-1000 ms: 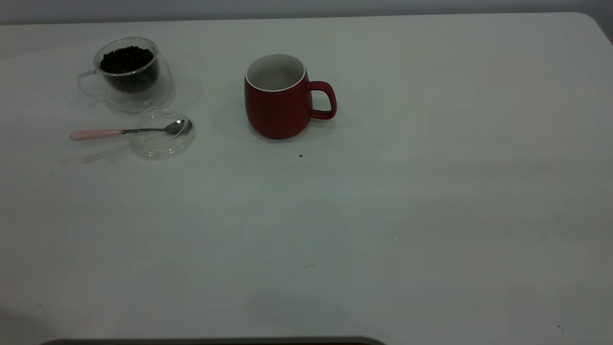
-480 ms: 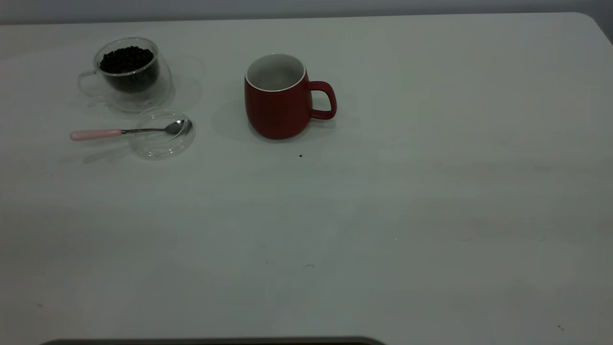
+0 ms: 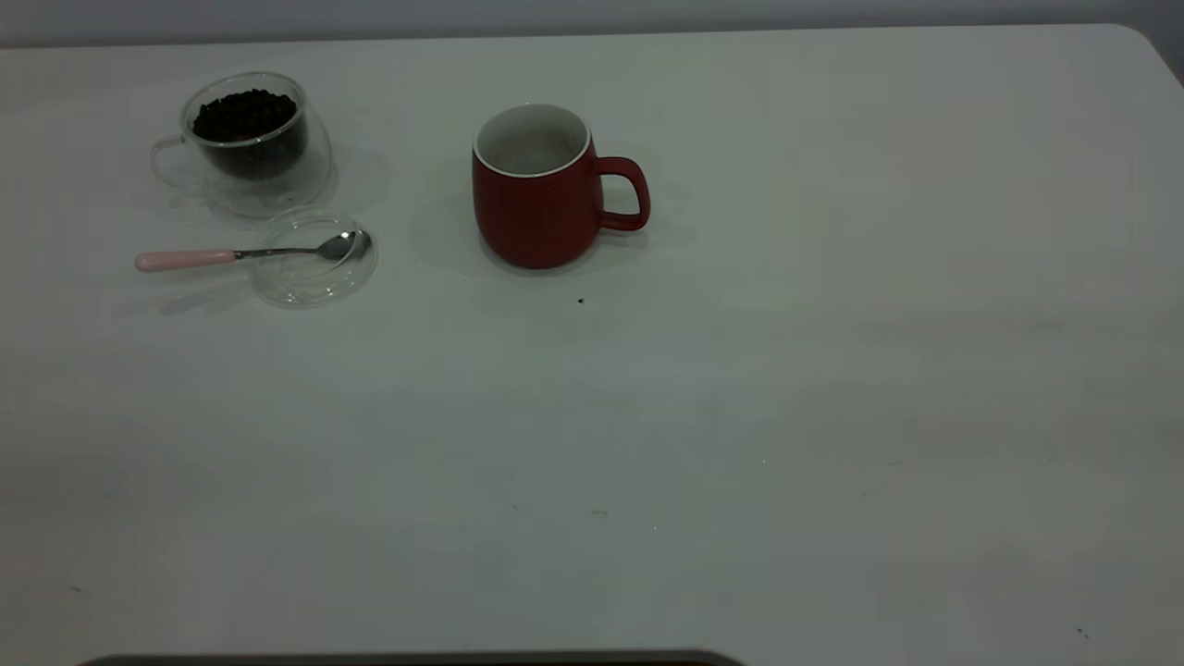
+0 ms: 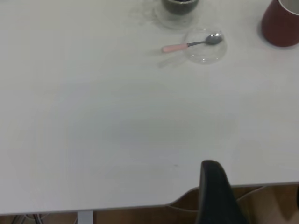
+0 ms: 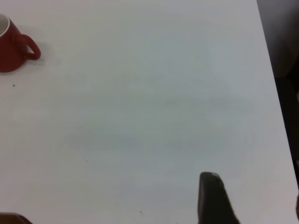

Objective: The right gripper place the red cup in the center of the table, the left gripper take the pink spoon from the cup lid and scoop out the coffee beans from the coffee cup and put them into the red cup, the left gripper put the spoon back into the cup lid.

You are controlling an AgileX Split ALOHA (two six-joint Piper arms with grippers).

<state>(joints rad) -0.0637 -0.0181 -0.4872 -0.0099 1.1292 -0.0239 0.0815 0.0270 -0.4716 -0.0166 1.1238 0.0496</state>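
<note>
Exterior view shows the red cup (image 3: 536,190) standing upright in the upper middle of the frame, handle toward the right; the coffee cup (image 3: 250,139) with its coffee beans (image 3: 244,116) sits at the upper left, and just below it the cup lid (image 3: 314,257) carries the pink spoon (image 3: 250,252), bowl on the glass and handle sticking out leftward over the table (image 3: 740,416). Neither of my arms appears there. From my wrist cameras I see only one black finger of my left gripper (image 4: 217,193) at the bottom of its frame over the near table edge, and one of my right gripper (image 5: 212,198) low in its frame, so I cannot tell whether either pincer is apart or together. I judge the spoon step comes next, if the mug counts as centred: I should come down on the pink handle where it overhangs the lid, clear of the glass rim, and lift level. Room is generous: the lower frame is bare, while the glass cup stands close above the lid, so I should approach from below.
</note>
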